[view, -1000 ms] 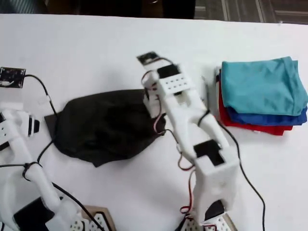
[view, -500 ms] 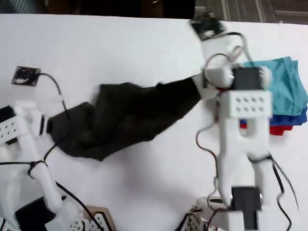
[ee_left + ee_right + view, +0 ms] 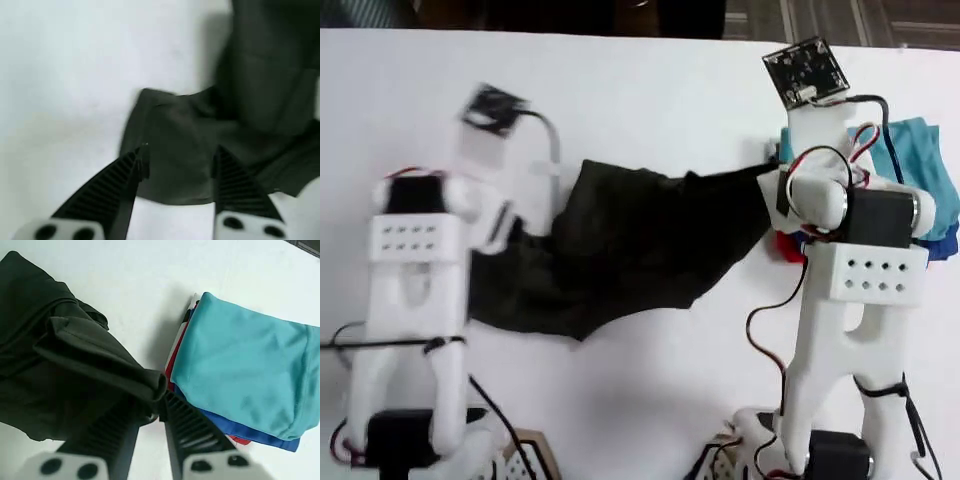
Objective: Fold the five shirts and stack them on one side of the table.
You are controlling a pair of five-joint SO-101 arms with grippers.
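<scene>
From above, the black shirt (image 3: 630, 250) lies rumpled, stretched across the white desk (image 3: 620, 90) toward the folded stack (image 3: 935, 165). At the left wrist, the left end effector (image 3: 177, 155) stands wide apart astride a shirt corner. At the right wrist, the right end effector (image 3: 161, 392) is clamped on a bunched fold of the black shirt, just beside the stack's teal shirt (image 3: 240, 370).

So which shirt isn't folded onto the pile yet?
The black shirt: it lies loose and stretched across the table, one end pinched in the right gripper. The others, teal on top, sit folded in a stack beside it.
</scene>
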